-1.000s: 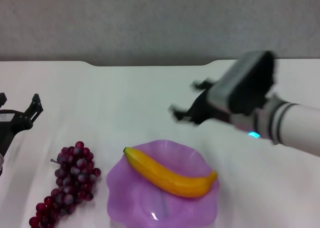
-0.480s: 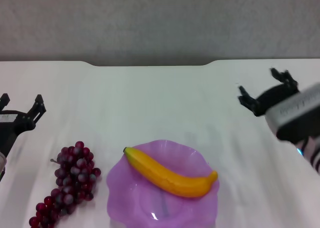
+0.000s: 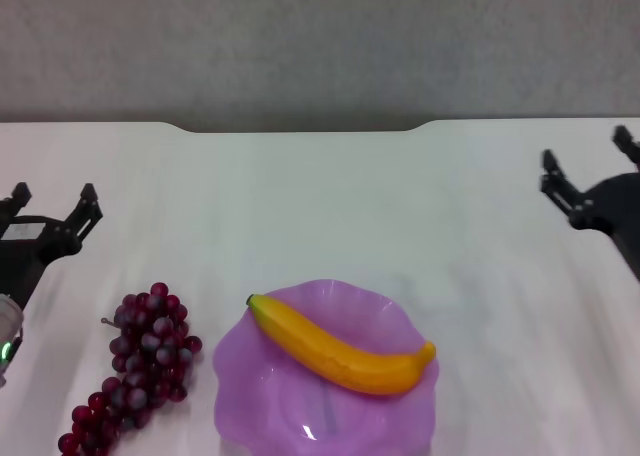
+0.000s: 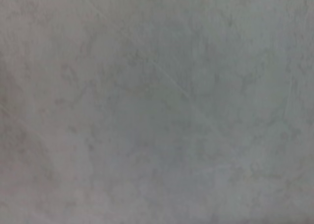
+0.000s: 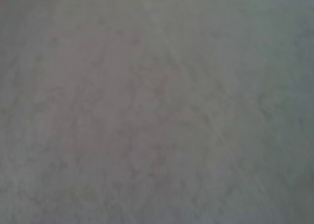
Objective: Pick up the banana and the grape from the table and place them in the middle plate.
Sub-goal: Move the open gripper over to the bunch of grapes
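Note:
The yellow banana (image 3: 340,352) lies across the light purple scalloped plate (image 3: 270,401) at the front middle of the white table (image 3: 320,206). The dark red-purple grape bunch (image 3: 140,361) lies on the table left of the plate, apart from it. My left gripper (image 3: 52,208) is open and empty at the left edge, behind the grapes. My right gripper (image 3: 588,164) is open and empty at the far right edge, well away from the plate. Both wrist views show only plain grey-white surface.
The table's far edge has a shallow notch (image 3: 300,128) in front of a grey wall. Bare tabletop lies between the plate and the far edge.
My right gripper has pulled back from above the plate to the far right edge. My left gripper has shifted slightly right. The banana, the grapes and the plate have not moved.

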{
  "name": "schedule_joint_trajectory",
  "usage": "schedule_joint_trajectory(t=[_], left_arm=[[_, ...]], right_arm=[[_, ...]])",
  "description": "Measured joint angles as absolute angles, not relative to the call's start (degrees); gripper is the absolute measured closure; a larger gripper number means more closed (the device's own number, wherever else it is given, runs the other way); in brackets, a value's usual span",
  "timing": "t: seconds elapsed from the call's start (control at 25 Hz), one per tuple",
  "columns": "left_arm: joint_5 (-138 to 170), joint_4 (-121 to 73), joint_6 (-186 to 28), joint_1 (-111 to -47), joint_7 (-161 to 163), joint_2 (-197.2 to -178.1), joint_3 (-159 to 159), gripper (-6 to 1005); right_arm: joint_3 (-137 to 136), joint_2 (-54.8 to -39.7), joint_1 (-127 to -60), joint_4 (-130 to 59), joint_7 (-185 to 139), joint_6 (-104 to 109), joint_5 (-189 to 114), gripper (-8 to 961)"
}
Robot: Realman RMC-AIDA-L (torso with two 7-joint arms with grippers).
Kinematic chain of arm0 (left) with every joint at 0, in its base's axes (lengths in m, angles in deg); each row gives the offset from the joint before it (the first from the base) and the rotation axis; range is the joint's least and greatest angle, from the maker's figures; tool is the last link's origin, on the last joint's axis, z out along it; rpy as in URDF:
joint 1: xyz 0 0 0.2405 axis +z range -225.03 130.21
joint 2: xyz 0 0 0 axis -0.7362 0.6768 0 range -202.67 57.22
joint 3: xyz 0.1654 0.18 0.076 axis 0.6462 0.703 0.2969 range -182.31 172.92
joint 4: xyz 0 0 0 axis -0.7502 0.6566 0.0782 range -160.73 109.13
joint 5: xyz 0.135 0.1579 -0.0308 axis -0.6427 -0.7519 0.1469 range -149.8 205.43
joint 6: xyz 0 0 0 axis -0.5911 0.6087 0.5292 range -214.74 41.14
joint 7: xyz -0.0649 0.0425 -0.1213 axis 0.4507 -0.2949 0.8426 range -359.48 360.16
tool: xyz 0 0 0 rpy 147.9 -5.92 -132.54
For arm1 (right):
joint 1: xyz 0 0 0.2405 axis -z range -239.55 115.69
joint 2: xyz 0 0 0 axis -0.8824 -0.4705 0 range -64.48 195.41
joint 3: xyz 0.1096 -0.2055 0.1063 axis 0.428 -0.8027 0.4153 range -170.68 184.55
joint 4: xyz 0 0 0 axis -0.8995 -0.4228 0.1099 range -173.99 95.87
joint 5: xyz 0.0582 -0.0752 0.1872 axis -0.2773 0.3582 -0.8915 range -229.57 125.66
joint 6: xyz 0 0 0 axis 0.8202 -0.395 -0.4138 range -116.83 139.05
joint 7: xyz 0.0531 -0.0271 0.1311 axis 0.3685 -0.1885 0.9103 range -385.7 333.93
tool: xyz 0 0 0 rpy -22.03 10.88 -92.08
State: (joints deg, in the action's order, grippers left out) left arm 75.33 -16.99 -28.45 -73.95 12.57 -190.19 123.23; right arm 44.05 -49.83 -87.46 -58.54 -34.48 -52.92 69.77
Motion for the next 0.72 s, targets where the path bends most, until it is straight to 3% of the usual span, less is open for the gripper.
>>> schedule_joint_trajectory(t=[0.4,0.52,0.72], left_arm=[[66.4,-13.6,-27.6,-73.8,24.8,-187.93,125.7,114],[62.2,-8.8,-28.5,-73.0,30.0,-185.39,125.7,114],[55.8,2.8,-38.5,-71.6,38.2,-178.75,124.9,114]], right_arm=[[40.2,-49.72,-89.9,-52.3,-23.2,-46.7,70.0,62],[39.1,-49.72,-90.6,-52.3,-23.4,-44.4,70.0,62],[38.5,-49.68,-91.2,-52.6,-23.4,-43.8,70.0,62]])
